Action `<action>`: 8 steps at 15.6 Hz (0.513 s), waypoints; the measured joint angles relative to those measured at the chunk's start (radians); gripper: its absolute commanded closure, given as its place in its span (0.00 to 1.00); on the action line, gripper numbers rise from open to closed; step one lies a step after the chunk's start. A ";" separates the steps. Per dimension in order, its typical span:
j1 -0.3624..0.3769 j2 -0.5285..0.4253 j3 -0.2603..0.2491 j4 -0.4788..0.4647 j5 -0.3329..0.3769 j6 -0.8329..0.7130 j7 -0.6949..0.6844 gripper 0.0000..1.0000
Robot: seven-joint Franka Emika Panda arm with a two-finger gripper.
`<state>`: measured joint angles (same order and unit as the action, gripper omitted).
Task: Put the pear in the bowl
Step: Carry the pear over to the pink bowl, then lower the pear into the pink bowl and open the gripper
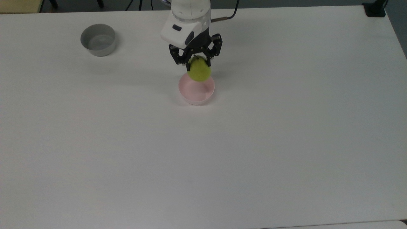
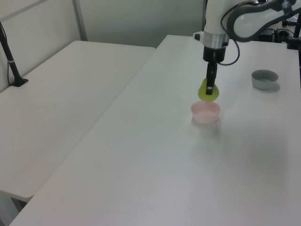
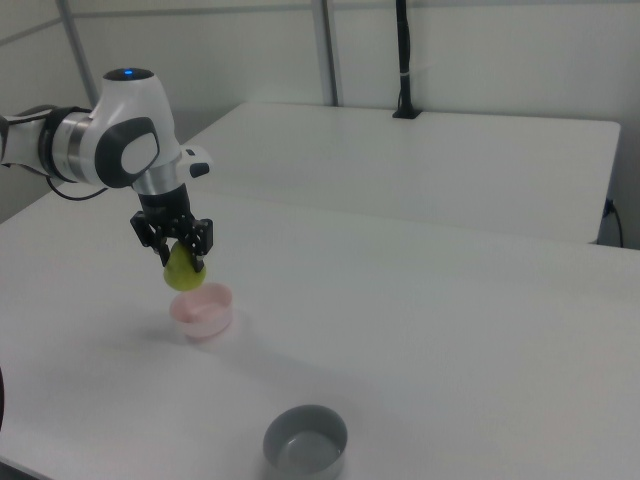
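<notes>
Two bowls stand on the white bench (image 1: 286, 143): going from the top view's left, a grey bowl (image 1: 98, 39) far off, then the pink bowl (image 1: 196, 91) near the middle. One pear (image 1: 199, 70) hangs in the air just above the pink bowl's far rim, its long axis upright, narrow stem end up and round end down. The claw (image 1: 197, 65) is closed on the pear's upper part, fingers pointing down.

the pear (image 1: 199, 72) hides the far rim of the bowl (image 1: 196, 94) in the top view.
</notes>
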<state>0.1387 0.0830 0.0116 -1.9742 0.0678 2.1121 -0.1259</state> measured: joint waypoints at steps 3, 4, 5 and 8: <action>0.007 0.043 0.002 0.000 -0.004 0.043 0.006 0.97; 0.010 0.056 0.002 -0.001 -0.008 0.051 0.008 0.97; 0.012 0.068 0.002 -0.001 -0.010 0.061 0.009 0.97; 0.014 0.100 0.002 -0.001 -0.026 0.081 0.010 0.97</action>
<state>0.1529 0.1832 0.0139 -1.9749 0.0413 2.1933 -0.1158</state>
